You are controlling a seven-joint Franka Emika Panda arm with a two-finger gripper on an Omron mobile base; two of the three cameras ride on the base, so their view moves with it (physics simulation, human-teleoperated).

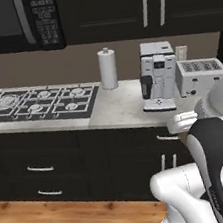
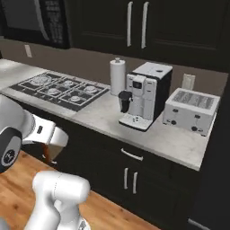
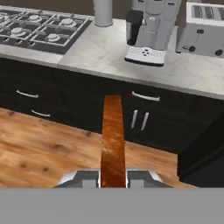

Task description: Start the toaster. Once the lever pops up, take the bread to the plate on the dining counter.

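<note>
Bread (image 3: 113,140), seen edge-on with its brown crust, is clamped between the closed fingers of the gripper (image 3: 113,177) and held over the wooden floor (image 3: 48,148) in front of dark cabinets (image 3: 144,118). Beyond it, the toaster (image 2: 192,110) is seen at the right end of the marble worktop (image 2: 166,139), beside a coffee machine (image 2: 143,94), a paper towel roll (image 2: 117,75) and the stove (image 2: 60,90).
</note>
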